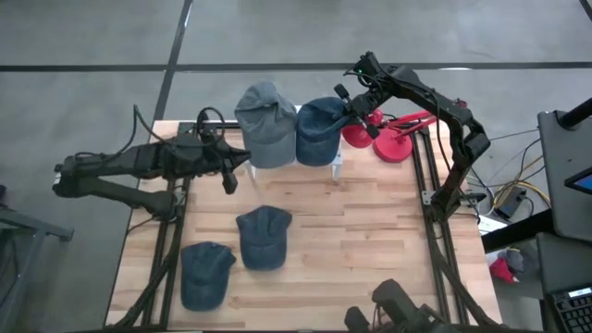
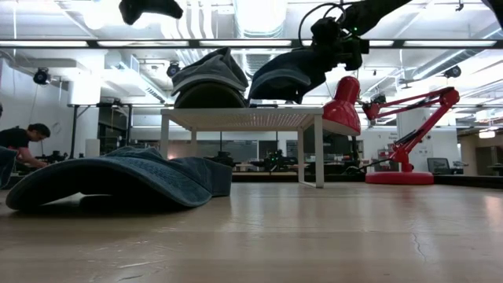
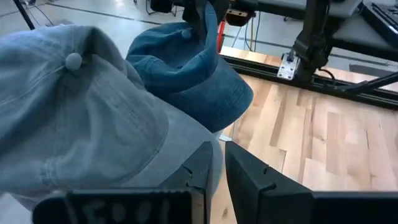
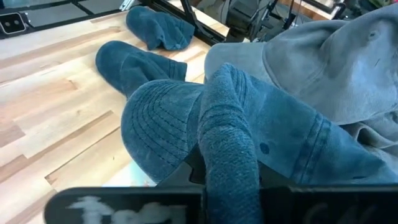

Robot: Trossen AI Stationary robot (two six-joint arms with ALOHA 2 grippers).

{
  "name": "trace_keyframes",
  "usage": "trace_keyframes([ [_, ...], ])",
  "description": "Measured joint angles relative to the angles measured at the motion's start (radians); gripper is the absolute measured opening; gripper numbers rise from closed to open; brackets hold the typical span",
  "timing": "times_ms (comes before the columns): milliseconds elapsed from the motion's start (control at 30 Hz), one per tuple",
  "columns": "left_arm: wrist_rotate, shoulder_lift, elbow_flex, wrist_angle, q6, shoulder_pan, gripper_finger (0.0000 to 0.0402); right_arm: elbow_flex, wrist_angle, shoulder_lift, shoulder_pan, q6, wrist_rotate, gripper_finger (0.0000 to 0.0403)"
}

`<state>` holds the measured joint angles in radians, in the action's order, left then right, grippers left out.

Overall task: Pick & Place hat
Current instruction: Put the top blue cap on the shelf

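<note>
A dark blue hat [image 1: 320,129] sits on a small white stand [image 2: 244,118] at the table's far side, beside a pale grey-blue hat [image 1: 266,123]. My right gripper [image 1: 355,113] is at the dark hat's side nearest the red lamp and is shut on it. My left gripper [image 1: 228,176] hangs slightly open just left of the stand, beside the grey hat [image 3: 74,106], touching nothing. Two more dark blue hats [image 1: 264,237] [image 1: 205,274] lie flat on the wooden table, nearer the near edge. My right gripper pinches a raised fold of the dark blue hat's cloth [image 4: 227,140] between its two fingers, on the hat's side toward the lamp. It comes from the table's right, slanting down. The hat's lower part [image 2: 283,86] rests on the white stand, against the grey hat.
A red desk lamp [image 1: 393,137] stands right of the stand, close under my right arm. Black frame rails [image 1: 427,185] run along the table's left and right sides. Bare wood [image 1: 361,231] lies in the table's middle and right. A person [image 2: 20,145] sits in the room beyond.
</note>
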<state>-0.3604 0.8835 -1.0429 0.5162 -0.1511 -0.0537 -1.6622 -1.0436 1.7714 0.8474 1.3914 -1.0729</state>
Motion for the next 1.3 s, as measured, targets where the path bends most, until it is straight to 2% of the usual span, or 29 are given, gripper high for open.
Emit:
trace_keyframes([
  [100,0.033,-0.020,0.023,-0.019,0.014,-0.029,0.0045,0.008,0.000,0.000,0.002,0.000,0.000,0.0008],
  [367,0.034,-0.050,0.034,-0.032,0.019,-0.030,0.0045,0.042,0.006,0.000,0.008,0.003,0.001,0.0008],
  [933,0.034,-0.034,0.034,-0.053,-0.001,-0.030,0.0045,0.051,0.007,0.000,0.011,-0.009,0.002,0.0008],
  [1067,0.034,-0.030,0.034,-0.053,-0.002,-0.030,0.0045,0.050,0.011,0.000,0.010,-0.096,0.036,0.0015],
  [1300,0.034,-0.027,0.034,-0.061,-0.003,-0.030,0.0045,0.050,0.085,0.000,0.010,-0.348,0.051,0.0056],
])
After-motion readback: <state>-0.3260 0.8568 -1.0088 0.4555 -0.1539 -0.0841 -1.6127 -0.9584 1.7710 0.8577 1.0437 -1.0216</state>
